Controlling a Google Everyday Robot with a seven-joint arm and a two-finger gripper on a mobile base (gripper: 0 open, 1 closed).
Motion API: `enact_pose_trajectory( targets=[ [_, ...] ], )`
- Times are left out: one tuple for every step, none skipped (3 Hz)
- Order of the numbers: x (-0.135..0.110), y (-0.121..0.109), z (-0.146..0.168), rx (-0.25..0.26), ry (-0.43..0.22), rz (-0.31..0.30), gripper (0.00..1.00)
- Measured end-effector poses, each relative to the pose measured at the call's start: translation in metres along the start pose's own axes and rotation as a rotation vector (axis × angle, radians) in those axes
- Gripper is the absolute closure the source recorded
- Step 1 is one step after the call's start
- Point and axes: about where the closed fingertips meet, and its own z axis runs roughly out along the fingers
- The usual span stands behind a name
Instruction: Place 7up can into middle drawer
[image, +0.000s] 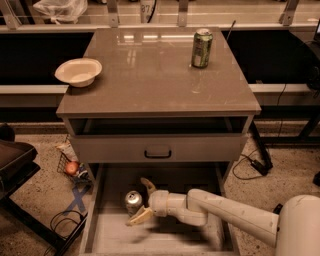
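Observation:
The 7up can (133, 201), silvery with a silver top, stands upright on the floor of the pulled-out middle drawer (150, 239), near its left side. My gripper (137, 201) reaches in from the right, low inside the drawer. Its two pale fingers (147, 185) are spread apart on either side of the can, with a gap showing, so the gripper is open. The white arm runs from the lower right corner to the gripper.
A darker green can (201, 48) and a white bowl (78, 71) stand on the cabinet top. The drawer above, with a dark handle (157, 152), is shut over the middle drawer. A wire basket (72, 169) and cables lie on the floor at left.

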Motion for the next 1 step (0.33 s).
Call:
enact_pose_trajectory(
  targets=[
    [0.0000, 0.0000, 0.0000, 0.000, 0.000, 0.000, 0.00]
  ],
)
